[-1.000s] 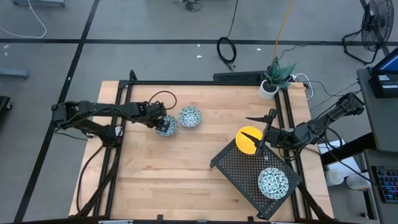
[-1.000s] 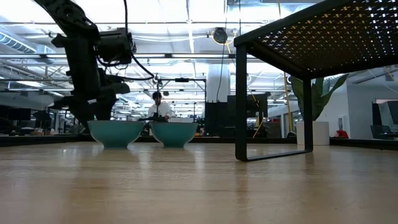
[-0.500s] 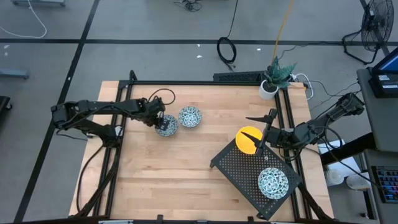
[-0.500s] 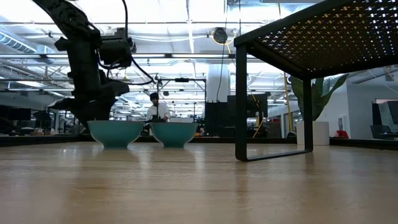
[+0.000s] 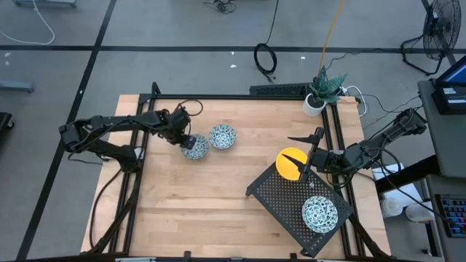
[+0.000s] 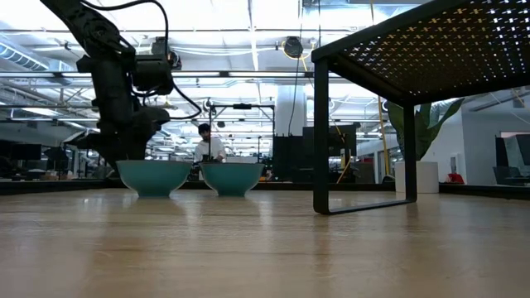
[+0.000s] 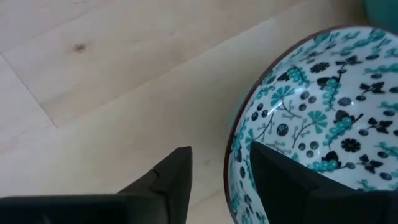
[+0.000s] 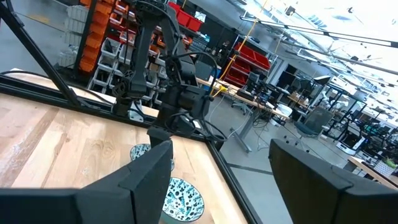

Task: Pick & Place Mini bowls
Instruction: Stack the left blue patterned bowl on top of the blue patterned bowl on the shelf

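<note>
Two blue-and-white patterned bowls with teal outsides stand on their bases on the wooden table: one (image 5: 195, 148) by my left gripper, one (image 5: 222, 136) to its right. They also show in the low view (image 6: 154, 177) (image 6: 232, 177). My left gripper (image 7: 221, 180) is open at the near bowl's left rim (image 7: 235, 149), one finger inside and one outside, apart from it. A yellow bowl (image 5: 290, 163) and a third patterned bowl (image 5: 320, 213) sit on a black perforated rack (image 5: 280, 196). My right gripper (image 5: 306, 149) hangs open over the yellow bowl. No other yellow bowl shows.
The rack stands on legs (image 6: 321, 141) over the table's right near part. A white plant pot (image 5: 314, 104) stands at the far right corner. Black frame rails (image 5: 218, 97) run along the table's edges. Bare wood lies at the middle and left near side.
My left gripper has barely shifted, and still stands at the patterned bowl's left rim. The bowl has stayed where it was. My right arm has kept still.
</note>
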